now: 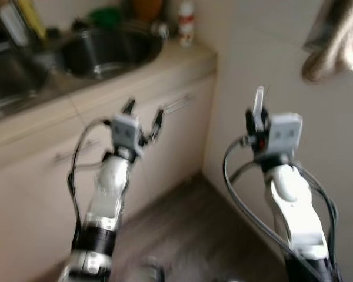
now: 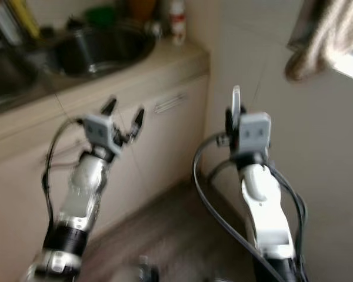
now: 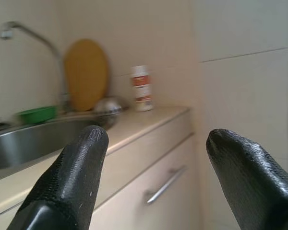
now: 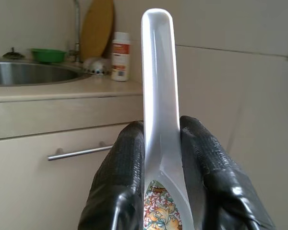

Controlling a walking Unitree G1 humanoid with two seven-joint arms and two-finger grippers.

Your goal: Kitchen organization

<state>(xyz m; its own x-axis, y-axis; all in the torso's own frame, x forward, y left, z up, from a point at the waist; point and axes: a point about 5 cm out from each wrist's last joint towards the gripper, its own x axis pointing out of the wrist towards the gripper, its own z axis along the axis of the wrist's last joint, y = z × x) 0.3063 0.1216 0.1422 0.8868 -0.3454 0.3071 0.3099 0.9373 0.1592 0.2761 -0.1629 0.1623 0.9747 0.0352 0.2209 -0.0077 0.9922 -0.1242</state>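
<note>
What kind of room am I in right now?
A home kitchen, most likely: a steel sink set in a beige counter, cabinet doors with bar handles below, and a wooden cutting board leaning behind the tap.

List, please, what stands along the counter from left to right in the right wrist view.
Green bowl → tap → wooden board → white bottle → white spoon, held upright by the right gripper.
</note>
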